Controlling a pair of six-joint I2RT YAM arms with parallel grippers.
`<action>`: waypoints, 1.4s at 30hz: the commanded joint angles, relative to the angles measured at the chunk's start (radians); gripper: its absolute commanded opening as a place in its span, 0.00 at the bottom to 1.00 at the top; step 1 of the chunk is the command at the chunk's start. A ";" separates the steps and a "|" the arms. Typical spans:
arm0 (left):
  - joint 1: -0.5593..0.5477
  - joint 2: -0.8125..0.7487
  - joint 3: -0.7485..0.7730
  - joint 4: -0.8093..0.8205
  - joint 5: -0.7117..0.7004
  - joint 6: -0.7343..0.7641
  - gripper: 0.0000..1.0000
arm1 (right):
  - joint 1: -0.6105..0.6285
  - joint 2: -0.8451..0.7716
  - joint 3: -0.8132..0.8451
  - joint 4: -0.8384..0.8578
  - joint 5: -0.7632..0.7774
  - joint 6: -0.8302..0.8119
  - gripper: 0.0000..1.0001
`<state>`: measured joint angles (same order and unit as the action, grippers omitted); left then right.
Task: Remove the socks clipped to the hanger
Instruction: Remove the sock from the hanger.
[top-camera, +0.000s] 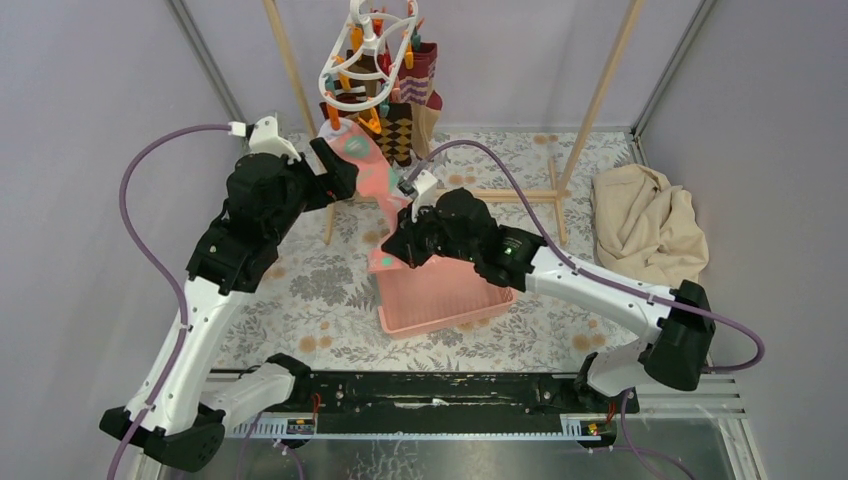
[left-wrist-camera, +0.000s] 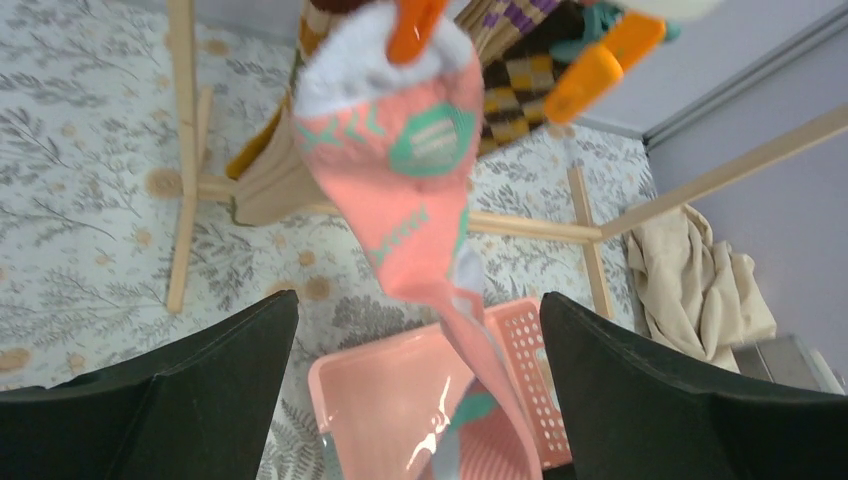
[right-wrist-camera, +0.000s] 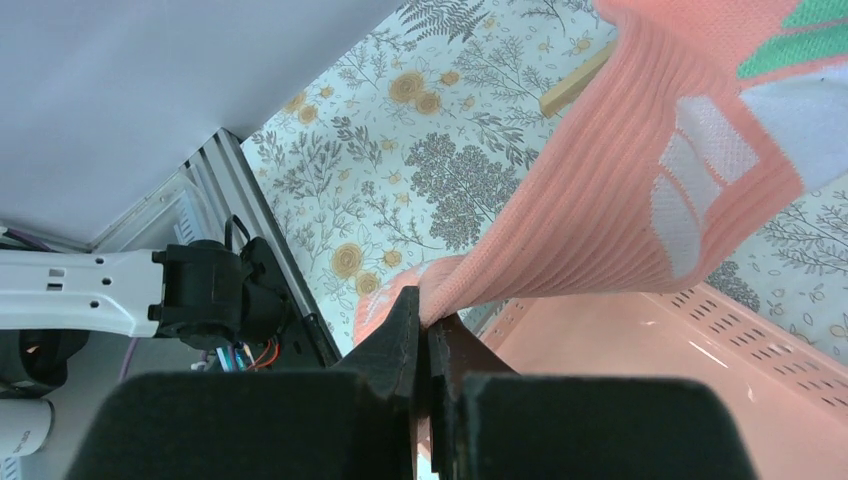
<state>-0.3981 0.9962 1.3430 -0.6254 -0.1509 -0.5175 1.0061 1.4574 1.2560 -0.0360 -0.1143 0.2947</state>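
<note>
Pink sock slanting down from hanger; lower end in right tool

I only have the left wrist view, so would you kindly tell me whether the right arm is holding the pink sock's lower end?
Observer: Yes. The right wrist view shows the right gripper shut on the pink sock, its fingers pinching a fold at the lower edge.
Operator: Thank you. Where is that held end relative to the basket?
Observer: In the top view it sits at the far-left corner of the pink basket.
Operator: And where does my left gripper sit?
Observer: From above, the left gripper is just left of the sock's upper part, below the hanger.
</note>
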 joint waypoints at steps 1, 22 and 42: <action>0.022 0.059 0.077 -0.009 -0.083 0.056 0.99 | 0.008 -0.072 -0.023 -0.014 0.032 -0.032 0.00; 0.085 0.130 0.022 0.434 0.119 0.090 0.99 | 0.008 -0.182 -0.093 -0.073 0.090 -0.070 0.00; 0.065 0.158 0.010 0.595 0.370 0.119 0.85 | 0.008 -0.190 -0.027 -0.200 -0.022 -0.052 0.00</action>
<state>-0.3260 1.1393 1.3437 -0.1005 0.1658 -0.4335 1.0073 1.2903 1.1625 -0.2058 -0.0769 0.2409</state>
